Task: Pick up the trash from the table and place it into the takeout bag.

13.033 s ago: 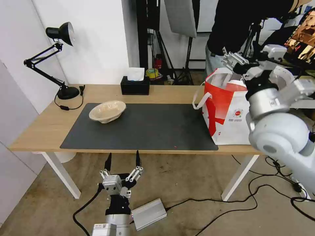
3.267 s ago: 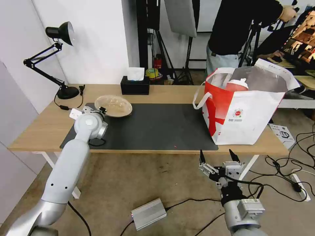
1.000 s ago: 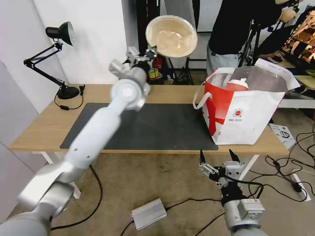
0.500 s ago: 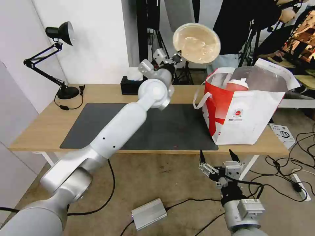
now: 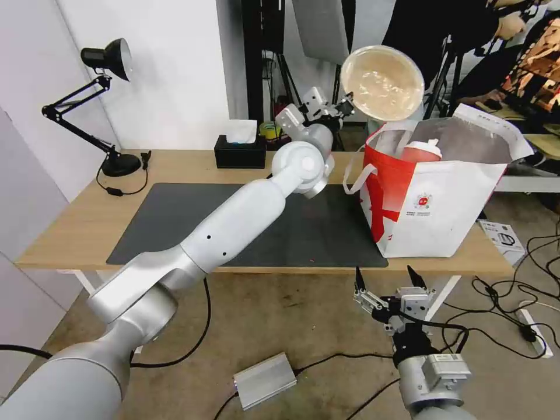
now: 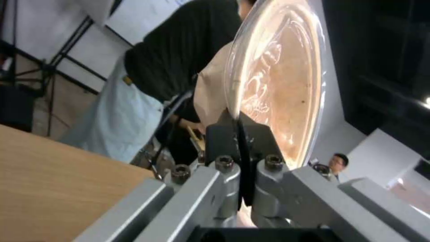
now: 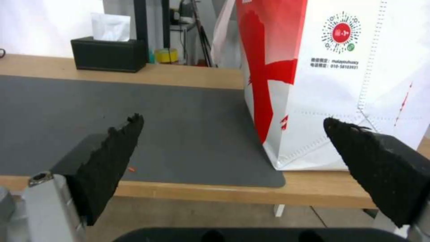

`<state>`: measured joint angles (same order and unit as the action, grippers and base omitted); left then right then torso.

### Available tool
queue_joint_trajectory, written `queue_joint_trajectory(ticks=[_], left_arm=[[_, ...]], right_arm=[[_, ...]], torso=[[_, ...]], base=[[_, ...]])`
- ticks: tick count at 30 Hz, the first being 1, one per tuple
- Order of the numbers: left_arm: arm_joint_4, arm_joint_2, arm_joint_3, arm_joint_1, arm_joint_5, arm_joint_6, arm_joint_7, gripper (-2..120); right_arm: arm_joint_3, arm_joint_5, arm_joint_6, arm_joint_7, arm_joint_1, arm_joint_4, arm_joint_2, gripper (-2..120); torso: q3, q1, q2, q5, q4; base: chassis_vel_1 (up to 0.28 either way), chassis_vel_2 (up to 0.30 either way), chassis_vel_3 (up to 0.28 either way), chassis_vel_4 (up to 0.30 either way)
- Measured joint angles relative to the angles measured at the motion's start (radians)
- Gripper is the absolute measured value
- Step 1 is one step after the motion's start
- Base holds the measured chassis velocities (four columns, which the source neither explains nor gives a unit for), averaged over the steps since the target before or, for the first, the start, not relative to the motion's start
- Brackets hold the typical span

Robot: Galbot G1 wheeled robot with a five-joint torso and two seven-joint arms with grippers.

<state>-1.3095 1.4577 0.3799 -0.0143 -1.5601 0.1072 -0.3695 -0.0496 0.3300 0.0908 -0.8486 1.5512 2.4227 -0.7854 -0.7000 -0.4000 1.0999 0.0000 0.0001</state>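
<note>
**Beige pulp bowl held high beside the takeout bag**

Black metal marks the far left of the table (image 5: 76, 216), where a desk lamp (image 5: 105, 64) stands at the back corner of the light-wood top. A black tissue box (image 5: 240, 151) sits along the rear edge, behind the dark grey mat (image 5: 175, 221).

From the lower left of the head view the left arm stretches diagonally up and across the mat, its elbow low by the table's front edge and its forearm rising toward the bag. The wrist is cocked upward, and the left gripper (image 5: 344, 106) is clamped on the rim of the shallow beige pulp bowl (image 5: 382, 83). The bowl is tipped nearly on edge, its hollow facing the head camera, raised well above the table and just over the near upper corner of the takeout bag (image 5: 443, 198). In the left wrist view the 2 black pads (image 6: 224, 137) pinch the bowl's thin rim (image 6: 273, 77) between them.

The bag stands upright at the right end of the table, mouth open, silver lining showing. The red drink cup (image 5: 421, 151) with its white lid rests inside it.

Just above table height in front of the table, the right gripper (image 5: 389, 281) points level and forward with its 2 fingers spread wide apart and nothing between them; its wrist view faces the bag's red panel (image 7: 264, 67).
</note>
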Motion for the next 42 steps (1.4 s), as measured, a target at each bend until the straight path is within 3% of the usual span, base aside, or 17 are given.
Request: queue_joint_trajectory(ticks=[6, 11, 21, 42], left_arm=[[0.004, 0.012, 0.038, 0.014, 0.012, 0.0, 0.027, 0], [0.035, 0.037, 0.089, 0.038, 0.094, -0.004, 0.046, 0], [0.061, -0.006, 0.198, 0.074, 0.282, -0.02, 0.074, 0], [0.076, -0.044, 0.27, 0.097, 0.426, -0.02, 0.08, 0]], right_arm=[[0.0, 0.0, 0.0, 0.0, 0.0, 0.0, 0.0, 100], [0.0, 0.0, 0.0, 0.0, 0.0, 0.0, 0.0, 100], [0.0, 0.0, 0.0, 0.0, 0.0, 0.0, 0.0, 100], [0.0, 0.0, 0.0, 0.0, 0.0, 0.0, 0.0, 100]], torso=[[0.0, 0.0, 0.0, 0.0, -0.0001], [0.0, 0.0, 0.0, 0.0001, -0.0003], [0.0, 0.0, 0.0, -0.0001, 0.0001], [0.0, 0.0, 0.0, -0.0001, -0.0002]], base=[[0.0, 0.0, 0.0, 0.0], [0.0, 0.0, 0.0, 0.0], [0.0, 0.0, 0.0, 0.0], [0.0, 0.0, 0.0, 0.0]])
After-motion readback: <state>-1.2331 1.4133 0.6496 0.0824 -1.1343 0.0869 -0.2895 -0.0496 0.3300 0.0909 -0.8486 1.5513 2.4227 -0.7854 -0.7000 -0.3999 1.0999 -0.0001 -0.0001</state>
